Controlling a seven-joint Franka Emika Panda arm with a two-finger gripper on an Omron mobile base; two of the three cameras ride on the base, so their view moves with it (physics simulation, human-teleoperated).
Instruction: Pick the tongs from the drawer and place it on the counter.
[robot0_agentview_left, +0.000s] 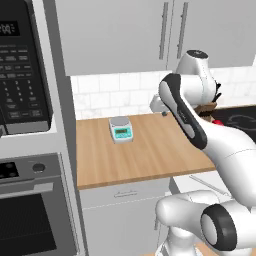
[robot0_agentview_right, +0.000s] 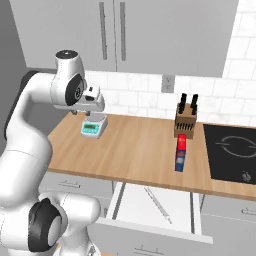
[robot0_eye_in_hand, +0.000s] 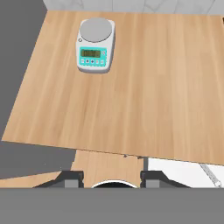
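In the left base view the tool (robot0_agentview_left: 156, 106) hung above the bench (robot0_agentview_left: 140, 155), its jaws hidden. In the right base view the tongs (robot0_agentview_right: 158, 203) lay in the open drawer (robot0_agentview_right: 155, 210) under the bench's front edge. In the hand view its fingertips (robot0_eye_in_hand: 72, 178) stood apart, holding nothing, above the front edge, well apart from a scale (robot0_eye_in_hand: 95, 44) near the back left corner.

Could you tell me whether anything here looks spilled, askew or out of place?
Nothing stands out. The tongs lie at a slant inside the open drawer, and the scale and knife block stand upright on the counter.
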